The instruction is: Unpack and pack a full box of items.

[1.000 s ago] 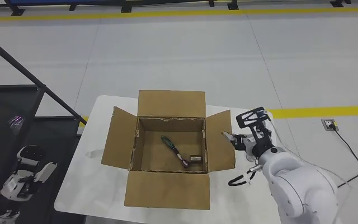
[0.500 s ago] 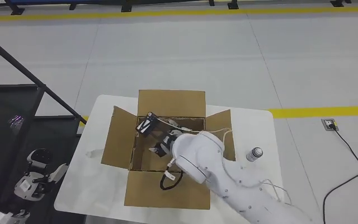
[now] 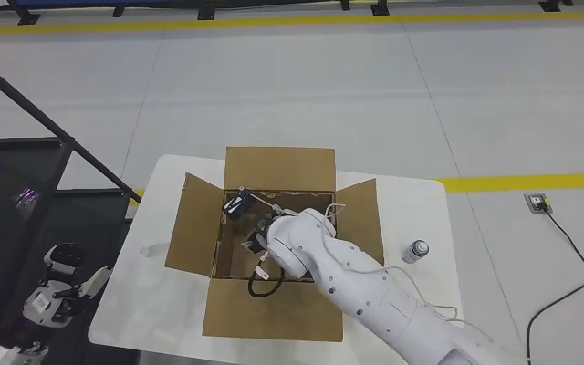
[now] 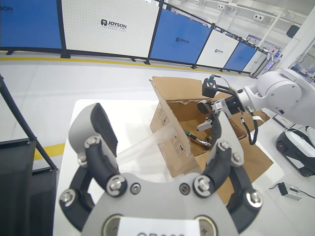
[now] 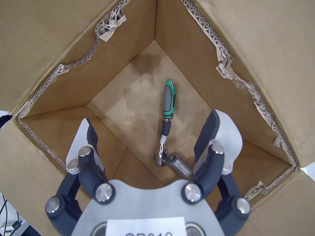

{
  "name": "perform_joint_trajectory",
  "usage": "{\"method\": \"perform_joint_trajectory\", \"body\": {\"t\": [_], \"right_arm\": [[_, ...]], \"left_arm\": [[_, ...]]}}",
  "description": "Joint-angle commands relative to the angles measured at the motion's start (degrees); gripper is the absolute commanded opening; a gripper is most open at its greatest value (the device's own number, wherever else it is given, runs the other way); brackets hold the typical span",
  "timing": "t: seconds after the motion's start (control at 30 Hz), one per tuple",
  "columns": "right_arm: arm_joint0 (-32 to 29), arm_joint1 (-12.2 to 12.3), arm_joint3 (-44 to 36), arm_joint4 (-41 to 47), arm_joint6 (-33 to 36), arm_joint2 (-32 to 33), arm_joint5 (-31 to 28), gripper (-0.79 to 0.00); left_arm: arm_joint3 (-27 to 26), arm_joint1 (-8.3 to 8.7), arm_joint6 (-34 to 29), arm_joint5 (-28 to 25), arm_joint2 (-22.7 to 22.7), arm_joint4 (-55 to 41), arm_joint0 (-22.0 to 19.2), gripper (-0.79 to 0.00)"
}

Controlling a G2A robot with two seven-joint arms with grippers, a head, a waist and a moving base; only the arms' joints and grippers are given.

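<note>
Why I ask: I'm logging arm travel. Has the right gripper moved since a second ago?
Yes. In the top view the right gripper has swung to the robot's left, from beyond the right flap of the cardboard box to above its open interior.

Top view overhead, left wrist off beside the box point(image 4: 169, 133), right wrist close above it

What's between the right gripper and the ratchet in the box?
Nothing. The right wrist view shows only bare box floor between the right gripper and the ratchet; a metal socket lies beside the ratchet's head.
</note>
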Motion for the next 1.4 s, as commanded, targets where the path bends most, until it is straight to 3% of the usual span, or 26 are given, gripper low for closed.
{"method": "perform_joint_trajectory", "body": {"t": [0.0,0.2,0.43,0.5,0.57,0.63,0.67,0.87,1.37], "right_arm": [[0.0,0.0,0.0,0.0,0.0,0.0,0.0,0.0],[-0.87,-0.24,2.75,-0.65,-1.02,-0.28,0.57,0.0],[1.69,-3.96,15.9,-0.44,-1.2,-3.59,4.39,0.0],[2.24,-4.79,19.01,0.03,-2.05,-4.01,4.18,-0.099],[2.62,-5.91,21.49,0.6,-2.82,-4.76,3.95,-0.132],[3.17,-7.08,24.88,0.66,-3.48,-5.48,4.15,-0.286],[3.28,-7.44,25.63,0.56,-3.57,-5.76,4.39,-0.311],[4.35,-10.44,31.98,0.0,-4.01,-7.31,6.65,-0.394],[7.01,-16.11,45.96,2.6,-8.38,-6.98,4.64,-0.477]], "left_arm": [[0.0,0.0,0.0,0.0,0.0,0.0,0.0,0.0],[0.0,0.0,0.0,0.0,0.0,0.0,0.0,0.0],[0.0,0.0,0.0,0.0,0.0,0.0,0.0,0.0],[0.0,0.0,0.0,0.0,0.0,0.0,0.0,0.0],[0.0,0.0,0.0,0.0,0.0,0.0,0.0,0.0],[0.0,0.0,0.0,0.0,0.0,0.0,0.0,0.0],[0.0,0.0,0.0,0.0,0.0,0.0,0.0,0.0],[0.0,0.0,0.0,0.0,0.0,0.0,0.0,0.0],[0.0,0.0,0.0,0.0,0.0,0.0,0.0,0.0]]}}
